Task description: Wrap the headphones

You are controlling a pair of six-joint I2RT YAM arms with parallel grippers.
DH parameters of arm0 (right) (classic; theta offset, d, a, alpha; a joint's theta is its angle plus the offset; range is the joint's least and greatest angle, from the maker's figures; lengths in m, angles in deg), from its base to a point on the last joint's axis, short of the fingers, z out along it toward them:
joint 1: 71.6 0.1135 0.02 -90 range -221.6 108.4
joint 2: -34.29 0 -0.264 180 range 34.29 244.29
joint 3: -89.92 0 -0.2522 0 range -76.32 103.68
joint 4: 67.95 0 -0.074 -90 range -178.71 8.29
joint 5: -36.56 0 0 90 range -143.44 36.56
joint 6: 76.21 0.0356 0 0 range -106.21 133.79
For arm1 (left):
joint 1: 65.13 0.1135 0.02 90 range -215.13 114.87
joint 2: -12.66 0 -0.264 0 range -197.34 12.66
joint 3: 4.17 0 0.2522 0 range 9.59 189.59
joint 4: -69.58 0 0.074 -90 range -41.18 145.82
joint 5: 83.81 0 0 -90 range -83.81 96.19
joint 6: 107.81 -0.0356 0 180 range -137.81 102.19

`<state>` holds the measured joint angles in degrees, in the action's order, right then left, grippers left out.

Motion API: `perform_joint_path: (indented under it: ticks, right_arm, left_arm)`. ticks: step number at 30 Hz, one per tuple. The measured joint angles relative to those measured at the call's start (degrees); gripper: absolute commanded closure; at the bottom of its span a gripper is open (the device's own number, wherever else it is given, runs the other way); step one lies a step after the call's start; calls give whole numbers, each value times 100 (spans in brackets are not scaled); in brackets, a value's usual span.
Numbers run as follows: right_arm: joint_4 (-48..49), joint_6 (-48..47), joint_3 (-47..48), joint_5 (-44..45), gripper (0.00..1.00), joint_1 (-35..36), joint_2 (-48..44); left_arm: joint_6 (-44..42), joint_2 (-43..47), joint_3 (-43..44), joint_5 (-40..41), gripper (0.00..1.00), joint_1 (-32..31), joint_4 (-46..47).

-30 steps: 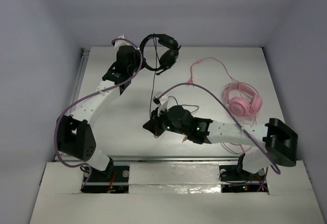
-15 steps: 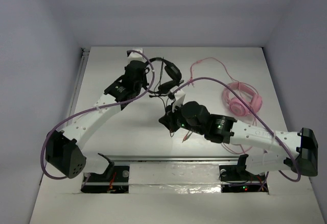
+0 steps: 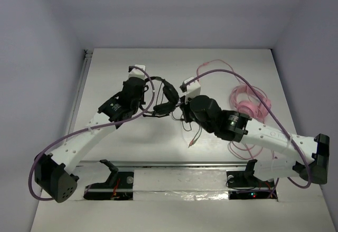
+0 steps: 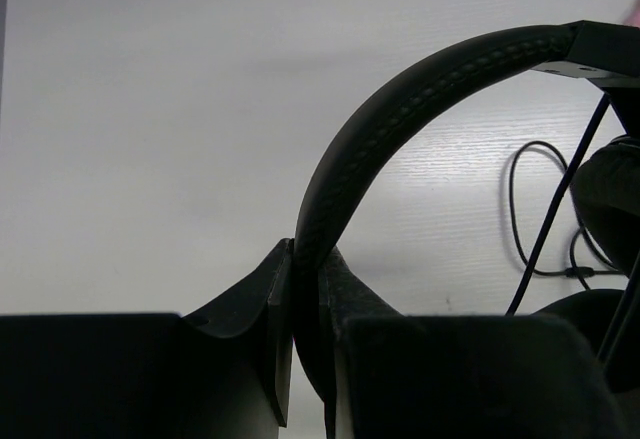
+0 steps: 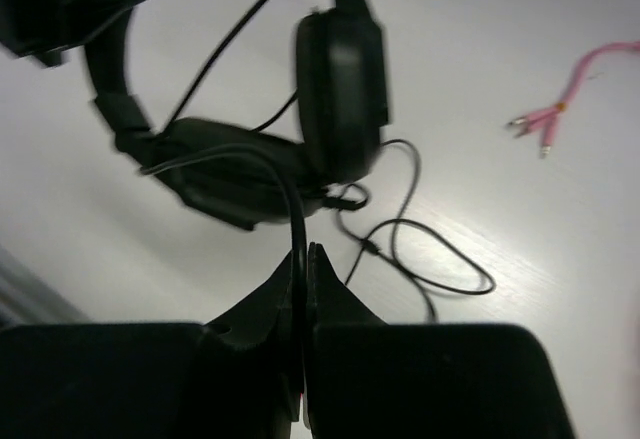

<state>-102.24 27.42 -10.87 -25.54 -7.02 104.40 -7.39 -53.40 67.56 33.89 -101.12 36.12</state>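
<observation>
The black headphones (image 3: 167, 99) hang above the middle of the table between my two arms. My left gripper (image 3: 149, 101) is shut on the padded headband (image 4: 400, 129). In the right wrist view an earcup (image 5: 340, 94) faces the camera, and the thin black cable (image 5: 420, 249) lies in loops on the table below. My right gripper (image 3: 182, 104) is shut on the cable (image 5: 296, 209) just right of the earcups; the cable arcs up from the jaws toward the headphones.
The pink headphones (image 3: 251, 101) lie at the right of the white table (image 3: 105, 137), partly behind my right arm. Their pink cable (image 3: 211, 65) runs toward the back, and pink plugs (image 5: 540, 124) lie near the black cable loops.
Both arms have moved toward the table's middle. The left gripper has carried the headphones down and nearer. The right gripper has moved up and right with the cable, close beside the earcups.
</observation>
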Motion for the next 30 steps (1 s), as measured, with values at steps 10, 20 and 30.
perform_joint_path:
  ticks: [10, 20, 30]
  right_arm:
    - [378, -769, 236, 905, 100, -835, 326]
    - [1139, -953, 186, 402, 91, -1646, 1137]
    - [2398, -531, -977, -1320, 86, -2337, 389]
  left_arm:
    - [-208, 109, -146, -728, 100, -120, 48]
    - [-415, 103, -146, -1971, 100, -129, 190]
    - [-289, 247, 181, -2973, 100, -22, 120]
